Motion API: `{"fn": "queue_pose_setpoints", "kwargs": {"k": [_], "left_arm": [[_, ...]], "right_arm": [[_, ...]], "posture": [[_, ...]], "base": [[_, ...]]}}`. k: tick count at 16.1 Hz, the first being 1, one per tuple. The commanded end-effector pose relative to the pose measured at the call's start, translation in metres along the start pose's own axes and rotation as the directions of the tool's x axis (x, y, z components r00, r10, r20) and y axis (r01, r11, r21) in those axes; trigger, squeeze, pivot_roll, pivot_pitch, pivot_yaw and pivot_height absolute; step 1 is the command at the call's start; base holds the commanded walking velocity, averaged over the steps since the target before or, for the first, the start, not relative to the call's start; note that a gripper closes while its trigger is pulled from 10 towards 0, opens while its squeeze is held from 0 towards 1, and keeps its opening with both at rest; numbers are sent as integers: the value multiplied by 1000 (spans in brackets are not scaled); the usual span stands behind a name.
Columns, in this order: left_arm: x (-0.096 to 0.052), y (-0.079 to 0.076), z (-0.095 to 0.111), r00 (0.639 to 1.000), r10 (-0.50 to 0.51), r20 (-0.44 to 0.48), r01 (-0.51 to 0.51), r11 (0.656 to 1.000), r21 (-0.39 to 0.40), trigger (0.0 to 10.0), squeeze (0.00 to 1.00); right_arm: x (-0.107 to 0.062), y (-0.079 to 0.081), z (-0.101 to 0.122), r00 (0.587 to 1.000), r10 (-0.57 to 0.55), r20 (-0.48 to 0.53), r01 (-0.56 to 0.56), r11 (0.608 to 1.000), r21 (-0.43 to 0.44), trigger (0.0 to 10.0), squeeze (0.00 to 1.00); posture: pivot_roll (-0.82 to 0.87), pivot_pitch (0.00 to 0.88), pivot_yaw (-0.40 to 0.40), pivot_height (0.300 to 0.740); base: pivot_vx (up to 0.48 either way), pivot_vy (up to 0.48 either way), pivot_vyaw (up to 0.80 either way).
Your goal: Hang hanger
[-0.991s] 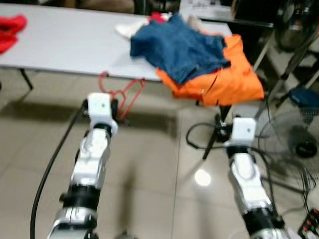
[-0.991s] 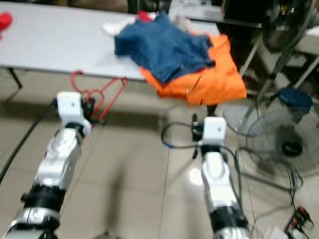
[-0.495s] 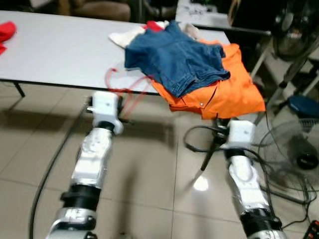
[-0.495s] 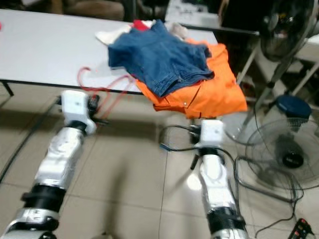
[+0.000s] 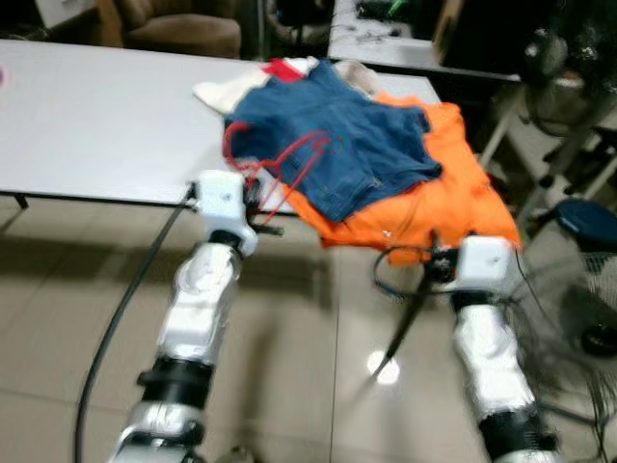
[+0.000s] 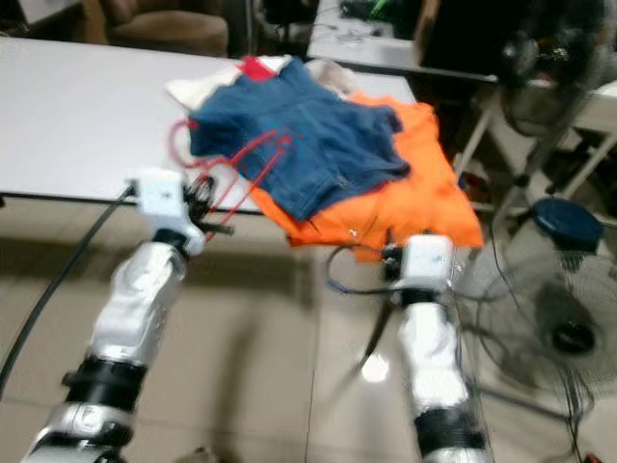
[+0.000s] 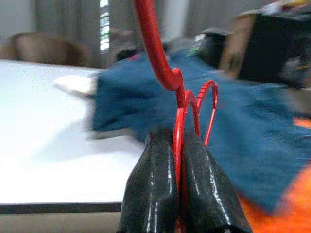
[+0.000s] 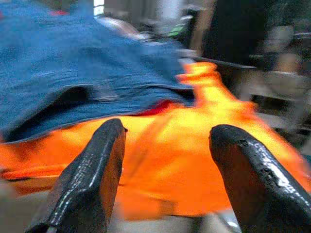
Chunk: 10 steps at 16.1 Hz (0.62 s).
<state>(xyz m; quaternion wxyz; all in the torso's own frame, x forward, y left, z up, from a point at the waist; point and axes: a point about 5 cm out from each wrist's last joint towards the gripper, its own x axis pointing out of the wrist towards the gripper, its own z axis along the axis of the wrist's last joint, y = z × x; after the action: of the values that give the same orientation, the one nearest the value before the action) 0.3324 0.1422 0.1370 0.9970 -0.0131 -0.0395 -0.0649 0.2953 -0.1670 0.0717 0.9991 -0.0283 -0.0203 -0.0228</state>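
Up front, left eye view: left pincer (image 5: 258, 201) at centre-left of the frame, just at the near edge of the white worktop (image 5: 87, 125), clamped on a red hanger (image 5: 275, 164) that rises toward the upper middle, over the blue denim garment (image 5: 337, 145). Orange garment (image 5: 424, 207) under the denim, draped over the worktop's right end. Right arm at lower right, its white wrist below the orange cloth. Standing fan (image 5: 588, 309) blurred at the right edge, tiled floor (image 5: 77, 289) along the bottom. Right eye view: same scene, hanger (image 6: 236, 159) left of centre against the denim, brown seat (image 6: 164, 24) at the upper left behind the worktop. Left wrist view: two black fingers (image 7: 154, 184) pressed together at bottom centre around the hanger's red wire (image 7: 181, 104), hook curving to the top of the frame, denim across the middle. Right wrist view: right pincer (image 8: 167, 174) with fingers wide apart at the bottom corners, holding nothing, orange cloth between them, denim across the upper left.
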Motion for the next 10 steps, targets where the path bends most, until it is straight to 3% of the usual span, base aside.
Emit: {"fn": "queue_pose_setpoints", "kwargs": {"k": [1,2,5,7,8,9,10], "left_arm": [[1,-10,1,1000,-25,3,25,1000,2,10000,0],[-1,-17,5,997,-74,34,72,996,51,10000,0],[-2,-27,24,982,-139,124,130,988,80,10000,0],[-7,-44,63,925,-247,290,221,968,119,10000,0],[-16,-65,83,855,-377,357,315,923,223,10000,0],[-21,-75,89,814,-446,371,353,888,295,10000,0],[-22,-78,88,799,-474,370,362,871,333,10000,0]], "right_arm": [[0,-11,4,1000,-26,18,26,1000,-13,10000,0],[-1,-8,3,1000,-16,11,16,1000,-5,10000,0],[-1,-3,2,1000,4,7,-4,1000,-1,10000,0],[0,-5,3,1000,-4,10,4,1000,3,10000,0],[-1,-7,2,1000,-12,9,12,1000,5,10000,0],[-1,-7,2,1000,-14,8,14,1000,5,10000,0],[-2,-7,1,1000,-13,8,13,1000,4,10000,0]], "posture": [[35,22,-57,740],[38,22,-60,740],[46,30,-62,740],[45,41,-60,740],[46,43,-61,740],[44,46,-57,740],[43,48,-56,740]], "base": [[480,0,0],[480,0,0],[474,0,0],[471,0,0],[360,0,0],[0,0,0],[0,0,0]]}}
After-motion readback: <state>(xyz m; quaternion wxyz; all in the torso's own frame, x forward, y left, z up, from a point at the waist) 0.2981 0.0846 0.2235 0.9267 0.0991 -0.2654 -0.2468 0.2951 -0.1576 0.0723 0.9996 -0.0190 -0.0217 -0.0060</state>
